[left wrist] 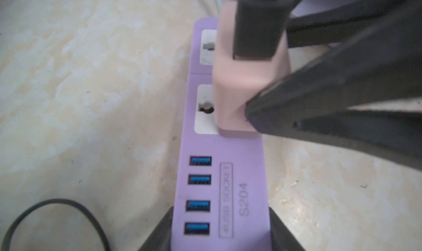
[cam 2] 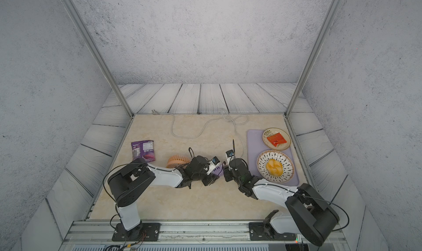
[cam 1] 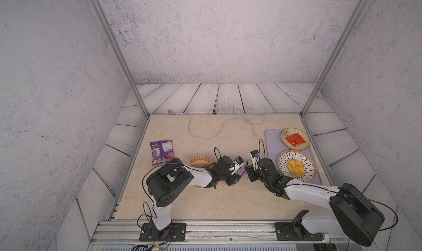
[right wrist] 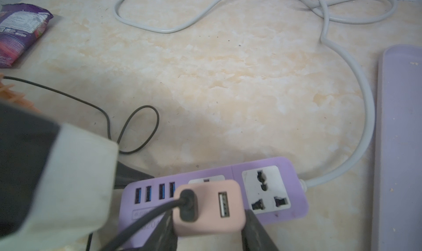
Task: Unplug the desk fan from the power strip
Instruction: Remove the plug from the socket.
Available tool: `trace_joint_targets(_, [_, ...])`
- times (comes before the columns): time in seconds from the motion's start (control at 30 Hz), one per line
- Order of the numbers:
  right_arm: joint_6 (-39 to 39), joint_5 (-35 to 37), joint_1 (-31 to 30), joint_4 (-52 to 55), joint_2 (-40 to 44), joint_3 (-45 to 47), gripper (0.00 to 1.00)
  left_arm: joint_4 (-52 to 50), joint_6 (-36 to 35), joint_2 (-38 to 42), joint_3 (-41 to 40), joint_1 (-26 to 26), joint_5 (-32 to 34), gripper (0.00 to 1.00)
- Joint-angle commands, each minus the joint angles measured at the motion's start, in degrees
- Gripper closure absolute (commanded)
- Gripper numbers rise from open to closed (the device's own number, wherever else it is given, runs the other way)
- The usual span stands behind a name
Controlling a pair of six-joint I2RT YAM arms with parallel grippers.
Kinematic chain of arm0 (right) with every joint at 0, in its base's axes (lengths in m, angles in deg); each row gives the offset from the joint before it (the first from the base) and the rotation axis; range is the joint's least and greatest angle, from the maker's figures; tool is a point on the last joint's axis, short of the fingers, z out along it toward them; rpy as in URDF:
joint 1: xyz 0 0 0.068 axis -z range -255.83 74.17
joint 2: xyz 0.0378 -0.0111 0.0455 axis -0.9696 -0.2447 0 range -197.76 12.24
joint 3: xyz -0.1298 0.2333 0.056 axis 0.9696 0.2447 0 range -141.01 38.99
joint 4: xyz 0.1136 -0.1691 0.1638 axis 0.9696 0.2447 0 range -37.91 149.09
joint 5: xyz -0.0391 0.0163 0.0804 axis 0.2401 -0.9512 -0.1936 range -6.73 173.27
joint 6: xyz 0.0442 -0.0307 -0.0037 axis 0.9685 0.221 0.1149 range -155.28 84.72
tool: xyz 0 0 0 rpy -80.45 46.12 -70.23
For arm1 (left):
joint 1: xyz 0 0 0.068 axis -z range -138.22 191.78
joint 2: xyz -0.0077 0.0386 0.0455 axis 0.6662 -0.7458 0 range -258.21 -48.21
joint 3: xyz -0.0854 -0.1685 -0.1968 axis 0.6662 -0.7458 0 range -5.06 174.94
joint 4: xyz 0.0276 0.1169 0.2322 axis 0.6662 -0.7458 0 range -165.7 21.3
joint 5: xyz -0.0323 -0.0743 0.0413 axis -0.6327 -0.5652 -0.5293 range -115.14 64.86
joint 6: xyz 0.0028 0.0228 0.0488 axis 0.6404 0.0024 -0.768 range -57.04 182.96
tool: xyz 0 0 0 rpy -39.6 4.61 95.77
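Round orange slatted desk fan (cam 1: 197,162) at 9 o'clock of short lavender plastic power strip (left wrist: 249,170). Strip clenched by left hand (left wrist: 220,227); right hand (right wrist: 209,229) grasping small beige-pink plug (right wrist: 210,192), plugged into it.

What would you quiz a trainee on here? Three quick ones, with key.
1. True or false: the right gripper is shut on the plug.
2. The left gripper is: A open; B shut on the power strip; C shut on the plug.
3. How many USB ports does the power strip have?
Key: 1 true; 2 B; 3 four.
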Motion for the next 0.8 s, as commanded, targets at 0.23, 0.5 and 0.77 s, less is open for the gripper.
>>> trace_joint_targets(0.23, [-1.0,-3.9,-1.5,0.3,-0.1,-2.2,0.82,2.2,0.9,0.9,0.1,-0.3,0.9,1.0])
trace_joint_targets(0.5, [-3.4,-3.1,-4.5,-1.2,-0.4,-1.8,0.82,2.4,1.0,0.5,0.3,-0.3,0.8,1.0])
trace_joint_targets(0.77, [1.5,-1.6,-3.5,-0.4,0.2,-2.3,0.83,2.2,0.9,0.7,0.0,-0.2,1.1,1.0])
